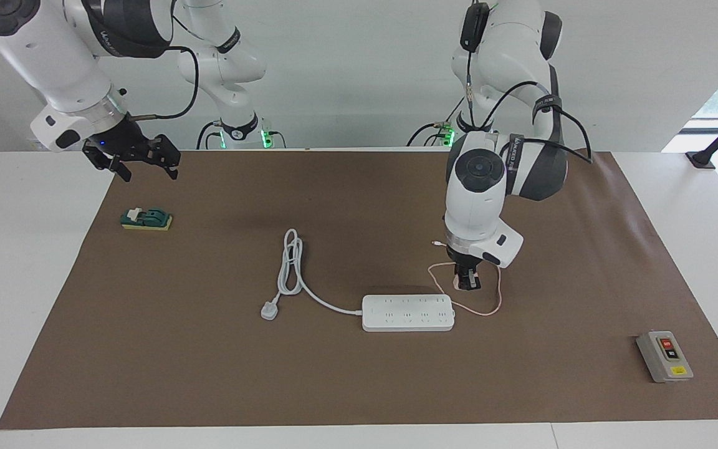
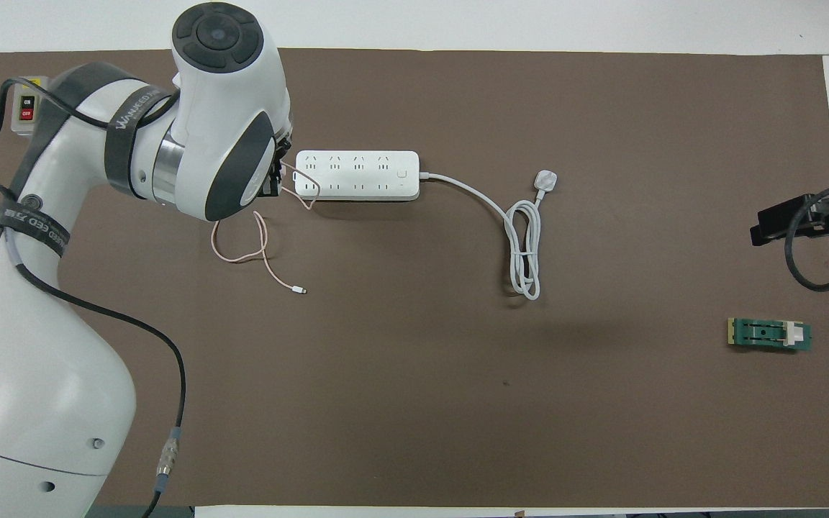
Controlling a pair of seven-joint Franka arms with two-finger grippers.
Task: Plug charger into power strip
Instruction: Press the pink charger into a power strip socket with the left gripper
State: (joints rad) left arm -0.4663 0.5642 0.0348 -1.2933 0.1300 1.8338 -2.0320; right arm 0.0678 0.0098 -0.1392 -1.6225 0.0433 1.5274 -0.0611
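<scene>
The white power strip [image 1: 407,312] [image 2: 357,175] lies flat on the brown mat, sockets up. My left gripper [image 1: 466,280] hangs well above the mat beside the strip's end toward the left arm's end of the table, shut on the pale-pink charger [image 1: 458,285]. In the overhead view the left arm hides the charger and most of the left gripper [image 2: 275,178]. The charger's thin pink cable [image 1: 487,307] [image 2: 242,252] trails in loops on the mat, and one loop lies over the strip's corner. My right gripper [image 1: 141,159] [image 2: 810,219] waits open in the air over the mat's edge at the right arm's end.
The strip's thick white cord [image 2: 522,244] coils on the mat and ends in a white plug [image 1: 269,310]. A green block [image 1: 146,219] [image 2: 769,334] lies under the right gripper's area. A grey box with red and black buttons [image 1: 664,355] sits at the left arm's end.
</scene>
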